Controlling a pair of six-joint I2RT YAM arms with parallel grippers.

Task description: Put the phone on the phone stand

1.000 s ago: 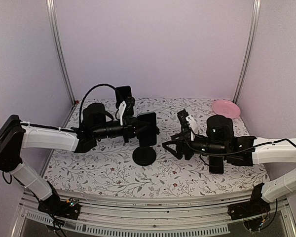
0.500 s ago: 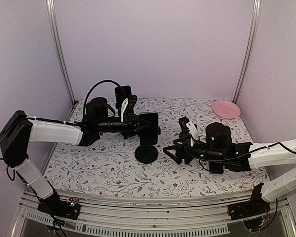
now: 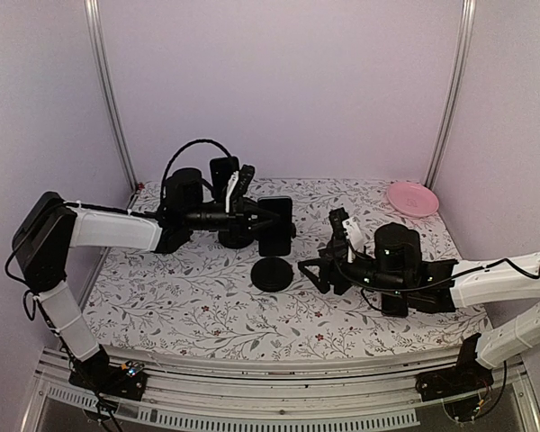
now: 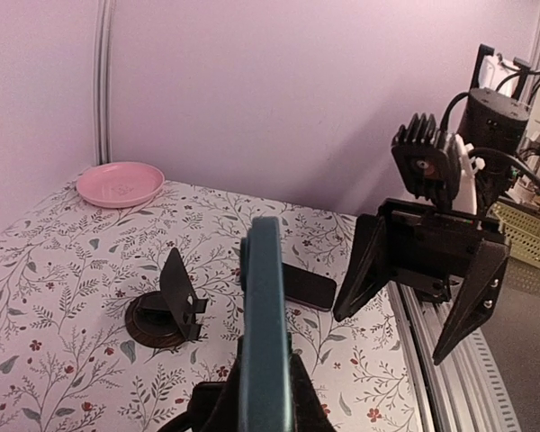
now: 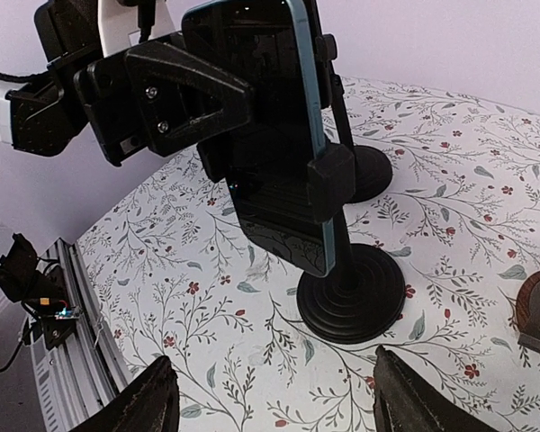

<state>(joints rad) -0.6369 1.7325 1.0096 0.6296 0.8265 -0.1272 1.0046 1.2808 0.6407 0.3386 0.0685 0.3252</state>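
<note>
Left arm [image 3: 108, 229]: elbow high at the left, forearm stretched level toward centre. Left gripper [image 3: 268, 220]: fingers clamped on the phone [image 3: 277, 238], which stands upright. Right arm [image 3: 497, 281]: forearm low, pointing left. Right gripper [image 3: 318, 273]: fingers spread wide, gripping nothing.

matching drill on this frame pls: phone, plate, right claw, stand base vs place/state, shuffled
1. phone
2. plate
3. right claw
4. stand base

A. open, holding nothing
B. far right corner of the table
C. gripped in the left claw
D. near the middle of the table

Pairs: 1-C, 2-B, 3-A, 4-D
</note>
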